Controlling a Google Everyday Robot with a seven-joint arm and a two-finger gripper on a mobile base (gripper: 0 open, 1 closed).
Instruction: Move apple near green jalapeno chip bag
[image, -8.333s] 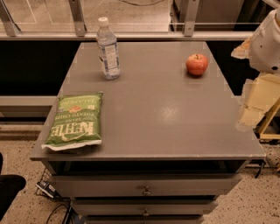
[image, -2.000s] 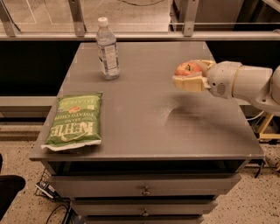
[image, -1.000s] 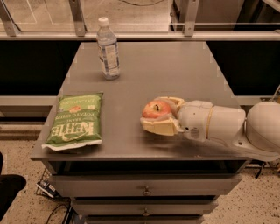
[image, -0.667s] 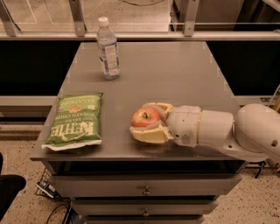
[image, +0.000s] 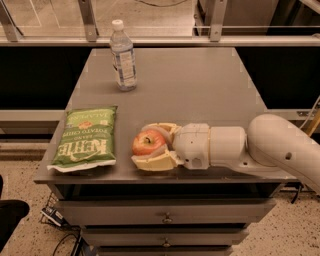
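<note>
Apple (image: 146, 142): we saw it at lower centre, near the table's (image: 200, 85) front edge.
Gripper (image: 150, 146): we found it clasping the apple, its arm reaching in from the right.
Chip bag (image: 86, 137): it lay just left of the apple, not touching, long axis running up the frame.
Bottle (image: 123, 56): upper left, well apart.
</note>
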